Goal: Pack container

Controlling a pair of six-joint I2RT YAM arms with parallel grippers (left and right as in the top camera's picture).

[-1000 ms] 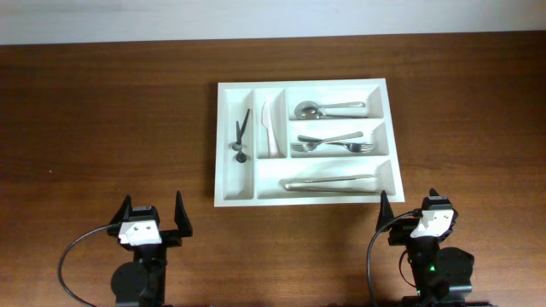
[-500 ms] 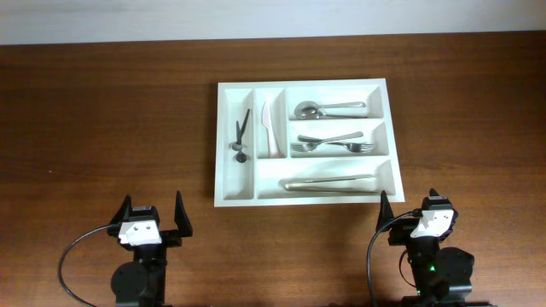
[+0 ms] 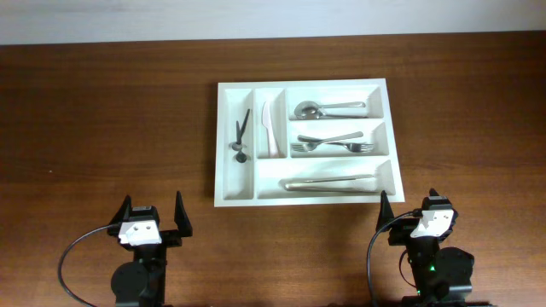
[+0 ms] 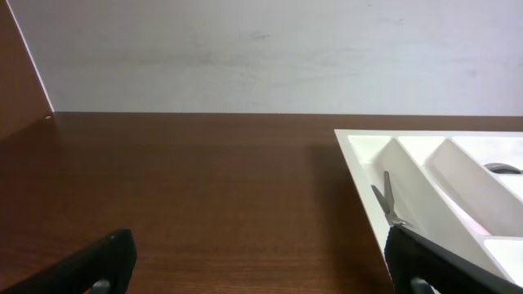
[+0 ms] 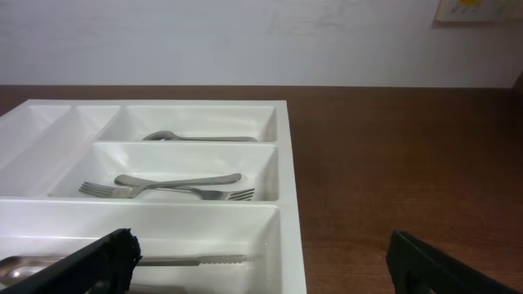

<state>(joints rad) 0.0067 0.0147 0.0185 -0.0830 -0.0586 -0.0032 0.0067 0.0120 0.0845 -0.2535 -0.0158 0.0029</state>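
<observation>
Smooth white plastic container (image 3: pixel 305 198) holds shiny metal cutlery (image 3: pixel 328 109)

Container (image 5: pixel 288 220): white, fills L half of view, sits on dark wood tabletop (image 5: pixel 409 163). Far compartment: spoon (image 5: pixel 192 137). Mid: two forks (image 5: pixel 176 184), overlapping, tines pointing opp. ways. Near compartment: knife (image 5: pixel 196 260), serrated, partly behind L finger. Fingers (image 5: pixel 98 263) black, spread wide at bottom corners. Pale wall (image 5: pixel 245 41) behind.
</observation>
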